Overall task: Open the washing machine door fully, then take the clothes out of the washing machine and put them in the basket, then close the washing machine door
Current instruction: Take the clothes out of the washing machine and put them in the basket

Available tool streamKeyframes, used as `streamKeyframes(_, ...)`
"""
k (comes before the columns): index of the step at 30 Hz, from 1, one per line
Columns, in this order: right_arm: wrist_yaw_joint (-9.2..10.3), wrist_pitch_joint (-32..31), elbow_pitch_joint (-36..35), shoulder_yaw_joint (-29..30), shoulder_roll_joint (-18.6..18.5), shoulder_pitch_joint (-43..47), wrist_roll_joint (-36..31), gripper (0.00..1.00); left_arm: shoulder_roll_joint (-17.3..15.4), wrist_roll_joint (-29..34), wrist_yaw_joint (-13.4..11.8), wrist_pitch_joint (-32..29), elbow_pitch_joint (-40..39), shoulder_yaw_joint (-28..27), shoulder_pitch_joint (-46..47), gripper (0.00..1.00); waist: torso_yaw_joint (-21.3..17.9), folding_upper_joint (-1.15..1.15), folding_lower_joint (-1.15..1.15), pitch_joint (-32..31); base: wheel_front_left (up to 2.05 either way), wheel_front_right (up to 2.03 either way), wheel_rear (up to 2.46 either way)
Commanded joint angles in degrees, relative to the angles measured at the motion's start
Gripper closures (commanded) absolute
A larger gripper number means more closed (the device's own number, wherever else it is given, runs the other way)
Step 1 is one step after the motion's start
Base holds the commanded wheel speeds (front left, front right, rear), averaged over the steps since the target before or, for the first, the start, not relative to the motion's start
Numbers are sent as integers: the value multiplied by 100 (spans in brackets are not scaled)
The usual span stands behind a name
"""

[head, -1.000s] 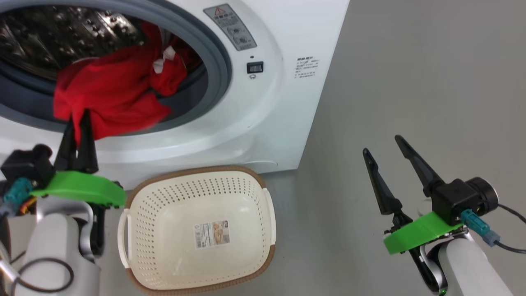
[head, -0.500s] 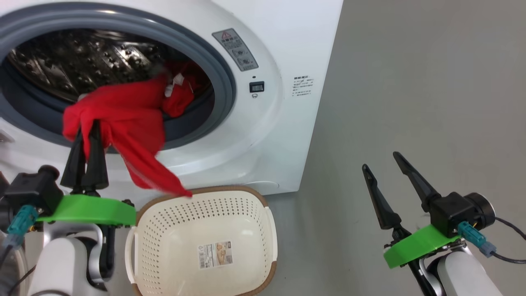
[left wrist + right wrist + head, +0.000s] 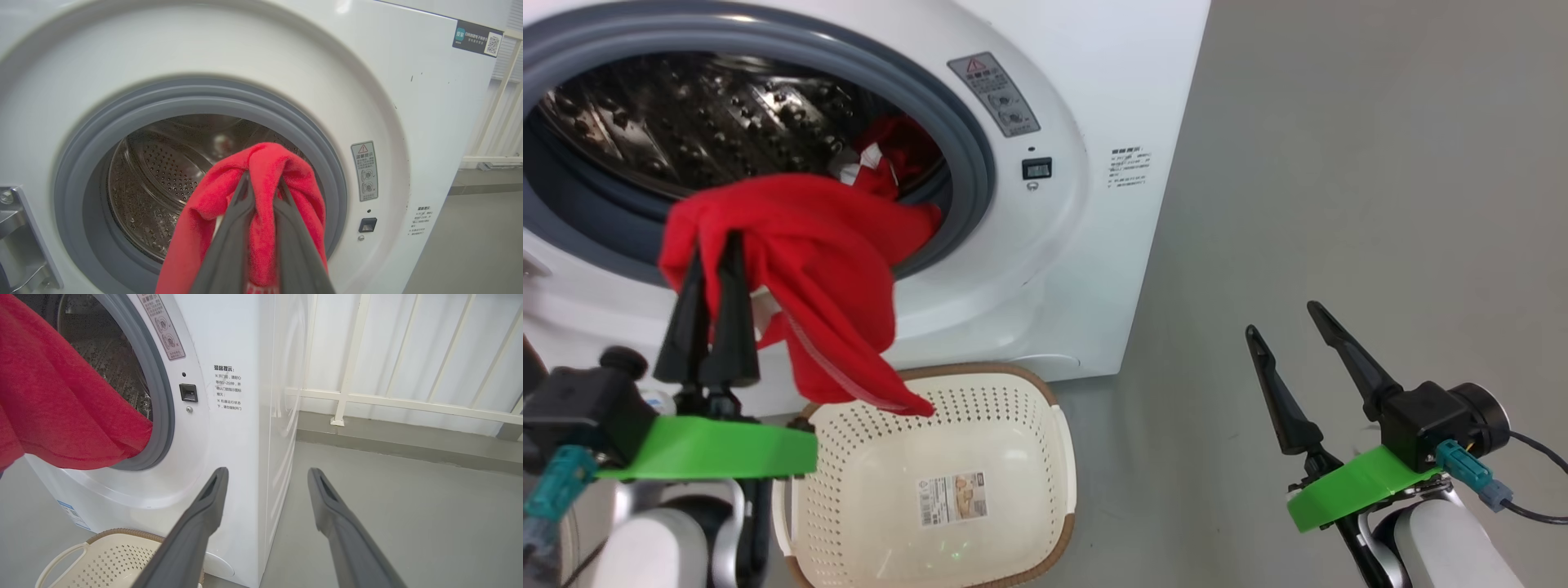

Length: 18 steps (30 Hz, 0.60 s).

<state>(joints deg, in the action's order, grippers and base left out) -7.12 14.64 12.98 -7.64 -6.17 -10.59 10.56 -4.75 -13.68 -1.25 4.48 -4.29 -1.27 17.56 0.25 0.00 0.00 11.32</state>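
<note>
My left gripper is shut on a red garment that hangs out of the washing machine, its tail dangling over the back rim of the cream basket. In the left wrist view the fingers pinch a fold of this red garment in front of the steel drum. More red cloth with a white label lies inside the drum. My right gripper stands open over the floor right of the machine. The open door's edge shows at the left edge of the head view.
A metal door hinge bracket sits at the left of the drum opening. Grey floor stretches to the right of the machine. A white railing stands behind it.
My left gripper has pulled the red garment out of the drum and up; its tail now hangs over the basket's rim. The head camera shifted. The right gripper stayed put.
</note>
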Motion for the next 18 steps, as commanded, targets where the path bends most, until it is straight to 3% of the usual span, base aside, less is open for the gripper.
streamKeyframes(1,-36,36,-157,-75,-7,-22,-17,0,-86,-7,-41,-66,-203,-117,-62,100,30,0,0,85,0,0,0)
streamKeyframes(10,-36,36,-194,-71,-24,-177,-56,0,70,-273,-29,-53,395,224,-205,100,70,0,0,412,0,0,0)
streamKeyframes(18,-36,36,-234,-84,-83,-347,-79,0,124,-301,-70,-12,1592,558,83,100,76,0,0,827,0,0,0)
